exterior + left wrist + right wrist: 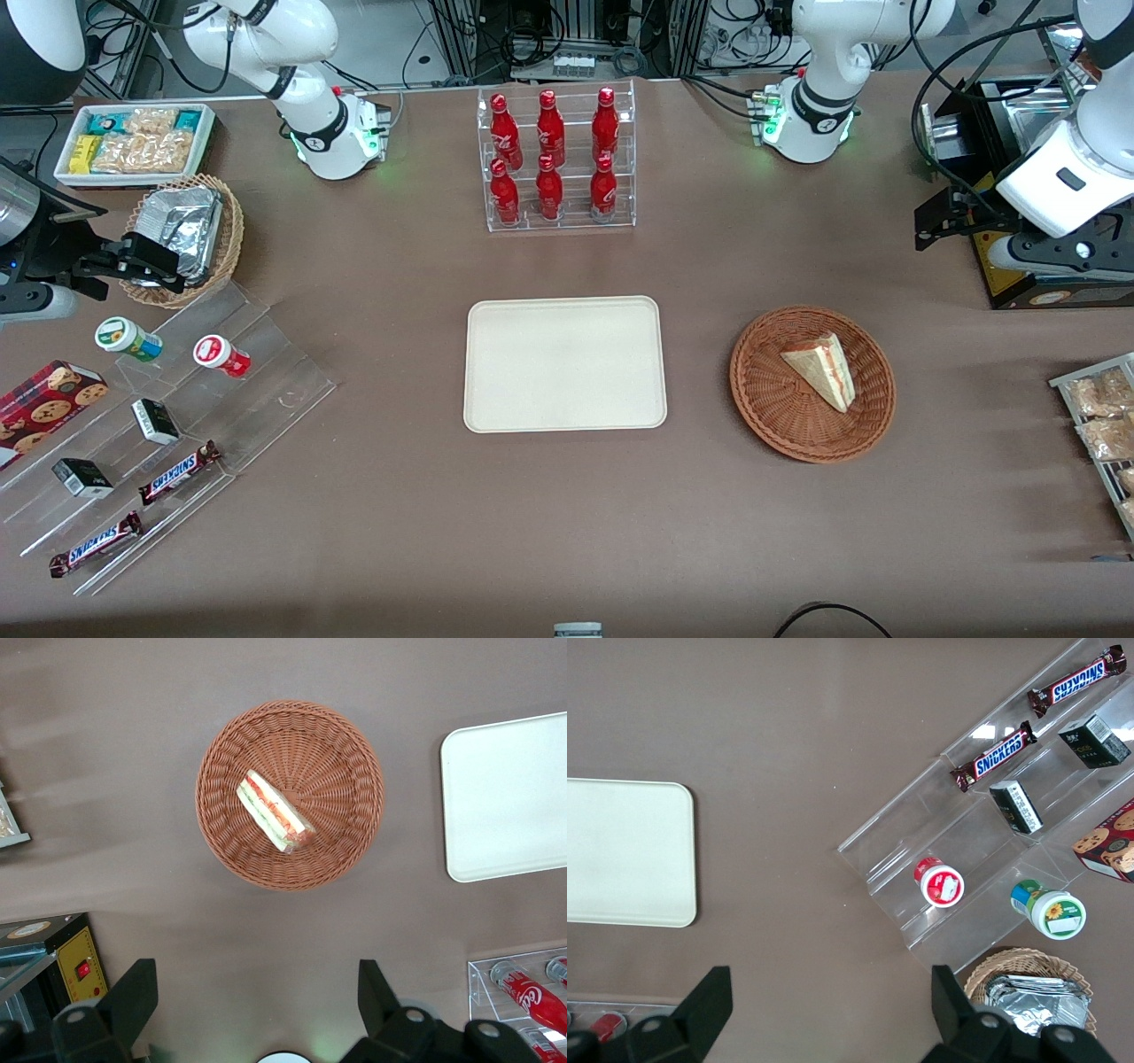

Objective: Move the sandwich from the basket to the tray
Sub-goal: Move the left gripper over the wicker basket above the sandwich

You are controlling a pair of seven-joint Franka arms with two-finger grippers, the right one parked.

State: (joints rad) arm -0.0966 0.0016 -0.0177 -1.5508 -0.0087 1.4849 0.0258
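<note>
The working arm (1076, 168) has glossy white rounded shells joined by black rings, on a white base (811, 124) showing green lights and trailing black cables. Its gripper (257, 1010) is matte black, with two wedge-shaped fingers (133, 997) and round silver screws.

My end effector (252, 1010): black, over brown surface (567, 532). Basket (780, 425): reddish-brown weave. Sandwich (821, 365): pale bread, red and green layers. Tray (564, 363): plain cream. Bottles (551, 155): red.
</note>
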